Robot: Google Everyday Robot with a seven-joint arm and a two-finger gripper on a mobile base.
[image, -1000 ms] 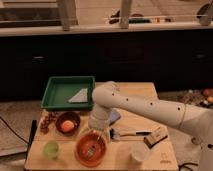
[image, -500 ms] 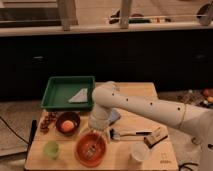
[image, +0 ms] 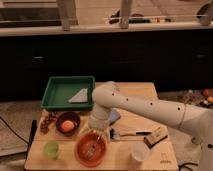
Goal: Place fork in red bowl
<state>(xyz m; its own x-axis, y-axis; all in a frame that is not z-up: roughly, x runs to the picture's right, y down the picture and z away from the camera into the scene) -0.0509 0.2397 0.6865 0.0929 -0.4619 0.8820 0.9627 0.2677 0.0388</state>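
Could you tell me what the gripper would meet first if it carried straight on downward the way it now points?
Most likely the fork lying in the red bowl: the gripper hangs just over the bowl's far side, though depth is hard to judge.

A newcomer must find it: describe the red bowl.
On the wooden table, look along the front edge, just below the gripper. The red bowl holds a pale fork; it is larger and brighter than the dark brown bowl and green cup.

The red bowl [image: 91, 149] shines orange-red, the fork [image: 91, 148] in it pale silver. The end effector [image: 98, 134] above its rim is white — tray [image: 68, 93] green, tabletop [image: 150, 92] light wood.
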